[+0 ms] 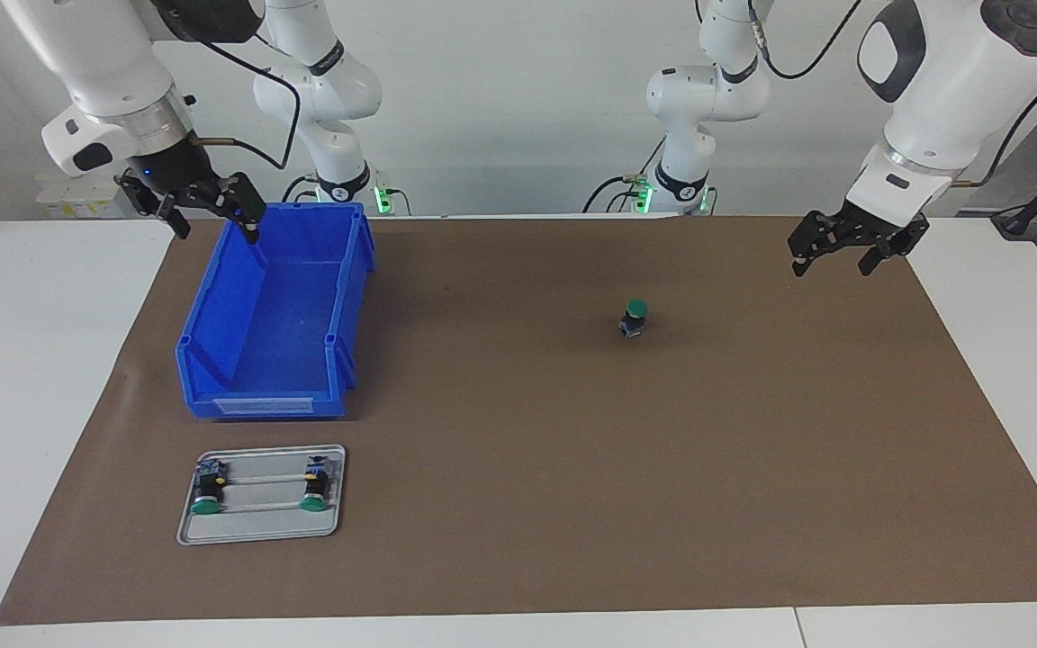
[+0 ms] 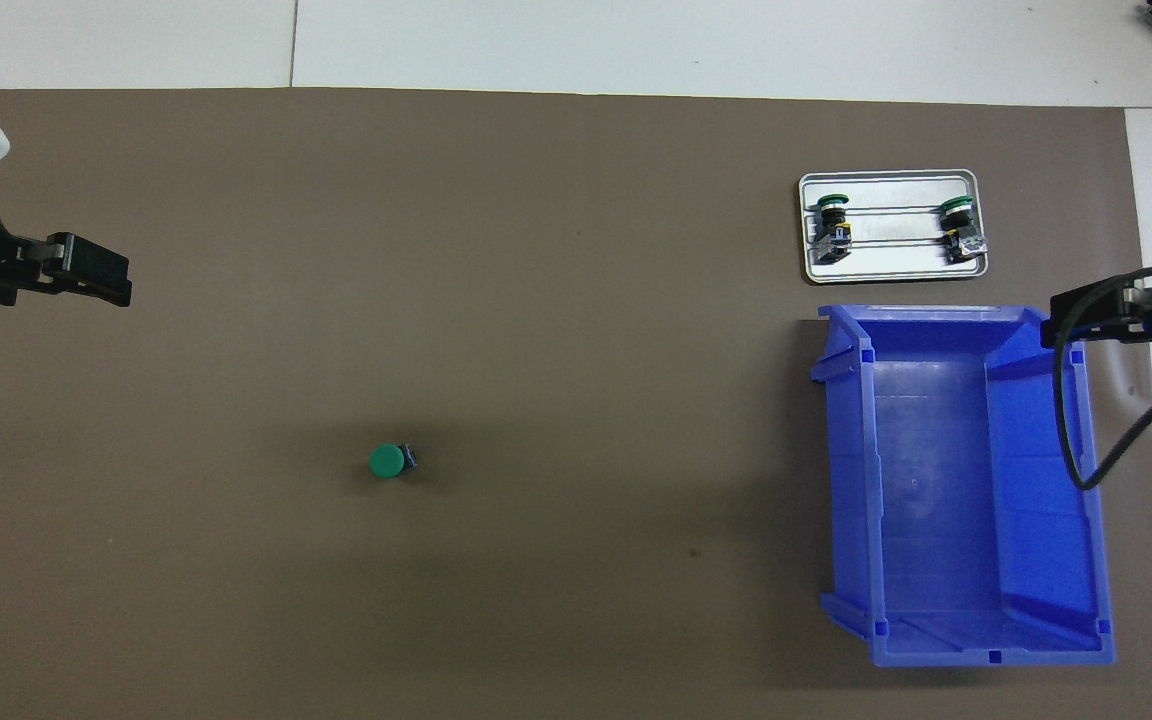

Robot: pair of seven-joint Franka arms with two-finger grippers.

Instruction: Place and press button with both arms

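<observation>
The small green-capped button [image 1: 633, 318] stands alone on the brown mat, near the left arm's end. The left gripper [image 1: 836, 253] and right gripper [image 1: 209, 209] hang spread, holding nothing. A sideways bump would probably tip it.

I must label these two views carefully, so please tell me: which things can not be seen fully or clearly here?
- Left gripper: overhead view, its wrist and arm are cut off by the edge.
- Right gripper: overhead view, partly cut off by the edge.
- Two buttons on the tray: both views, too small to read their markings.
- Lone button: overhead view, its green cap hides most of its body.
- Bin: facing view, its front wall hides part of the floor.
</observation>
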